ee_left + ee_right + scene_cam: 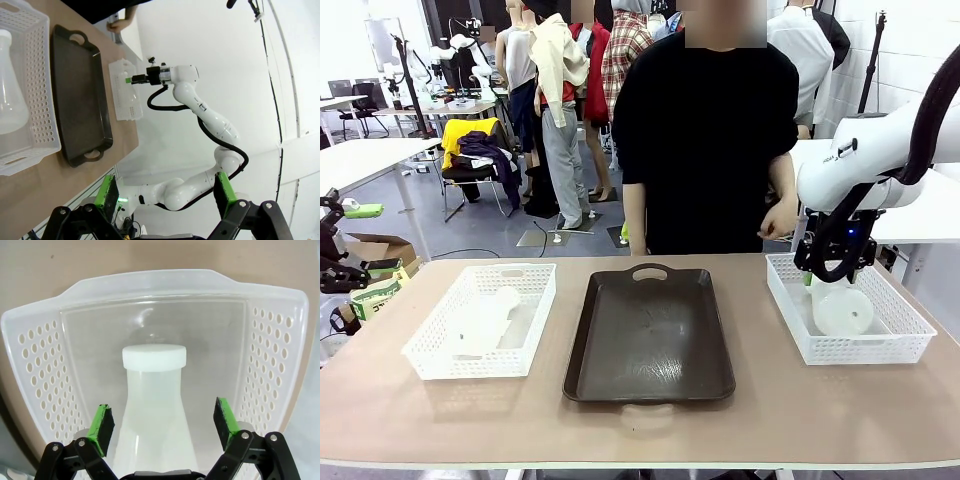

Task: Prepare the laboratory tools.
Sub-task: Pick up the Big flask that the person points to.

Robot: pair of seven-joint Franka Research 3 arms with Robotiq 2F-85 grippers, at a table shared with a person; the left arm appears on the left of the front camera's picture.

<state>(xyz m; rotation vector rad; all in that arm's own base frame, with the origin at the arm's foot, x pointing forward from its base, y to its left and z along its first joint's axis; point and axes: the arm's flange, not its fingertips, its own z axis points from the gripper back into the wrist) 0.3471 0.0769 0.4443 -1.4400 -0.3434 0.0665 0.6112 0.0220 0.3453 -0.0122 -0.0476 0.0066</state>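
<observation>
Over the right-hand basket [850,352], my right gripper [835,268] hangs wide open with nothing in it. From the wrist, the right gripper [164,422] has one green pad on each side of the flask [154,390], below its white cap. Neither pad touches it. The flask [842,310] looks to be lying on its side in that basket, round base toward the front camera. I can't tell how high above it I am.

My left gripper [166,194] is also fully open and empty, held well back from the table. The second flask [485,320] lies in the left basket [430,360], untouched. The brown tray [650,340] sits between the two baskets with nothing on it. The person's hand [780,218] is near the far edge, just behind the right basket.

My read of the step: lining up for the first pick, so the task has barely begun. Next I need to go down until the pads bracket the neck or upper body, then close gently. The plastic is smooth and tapered, so the flask may roll or slip toward the cap. I would grip just below the cap, lift clear of the basket wall, then probably carry it to the tray.
</observation>
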